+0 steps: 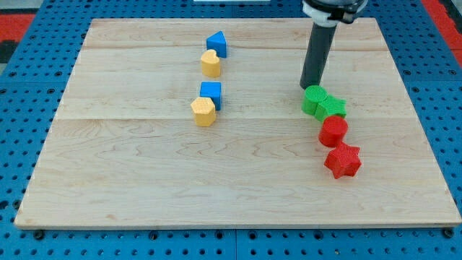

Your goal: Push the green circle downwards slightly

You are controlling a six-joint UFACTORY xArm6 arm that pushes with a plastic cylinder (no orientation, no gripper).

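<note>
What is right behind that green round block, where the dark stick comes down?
My tip stands directly behind the green circle, at its top edge. The rod hides the board behind it; contact is unclear.

Rod [317, 54] top meets its white mount within the view

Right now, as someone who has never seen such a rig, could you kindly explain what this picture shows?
Certainly. I am a robot arm ending in a straight dark rod; nothing is held, I only push. One camera looks down on a wooden board lying on a blue pegboard. My tip sits just above the green circle, at its top edge, which touches a second green block. Below them lie a red circle and a red star. Toward the view's left are two pairs: a blue block with a yellow one, then a blue cube with a yellow block.
</note>
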